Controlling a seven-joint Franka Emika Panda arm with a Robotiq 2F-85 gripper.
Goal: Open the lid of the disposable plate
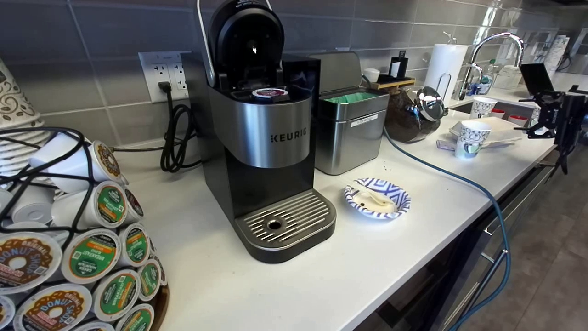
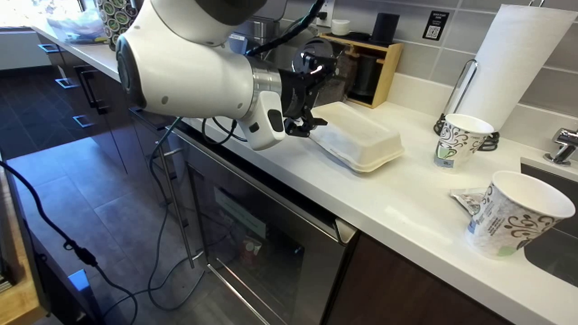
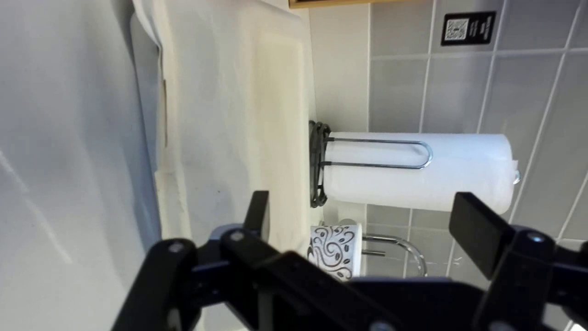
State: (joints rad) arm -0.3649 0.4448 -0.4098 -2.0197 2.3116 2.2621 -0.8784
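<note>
The disposable plate is an off-white clamshell box (image 2: 361, 135) on the counter, its lid down. It also shows in an exterior view (image 1: 498, 125), partly behind a cup, and in the wrist view (image 3: 216, 105), where its rim runs along the left with a thin dark gap. My gripper (image 2: 327, 92) is open and empty, its fingers spread one above the other at the near left end of the box. In the wrist view the gripper (image 3: 363, 207) has one finger in front of the lid and one in front of the tiled wall. I cannot tell whether a finger touches the box.
Patterned paper cups (image 2: 463, 140) (image 2: 519, 216) stand past the box, near a paper towel roll (image 2: 515, 63) and the sink (image 2: 557, 253). A wooden shelf (image 2: 388, 74) and a glass jar (image 1: 411, 117) stand behind. A coffee machine (image 1: 266, 133) and patterned bowl (image 1: 399, 197) are farther along.
</note>
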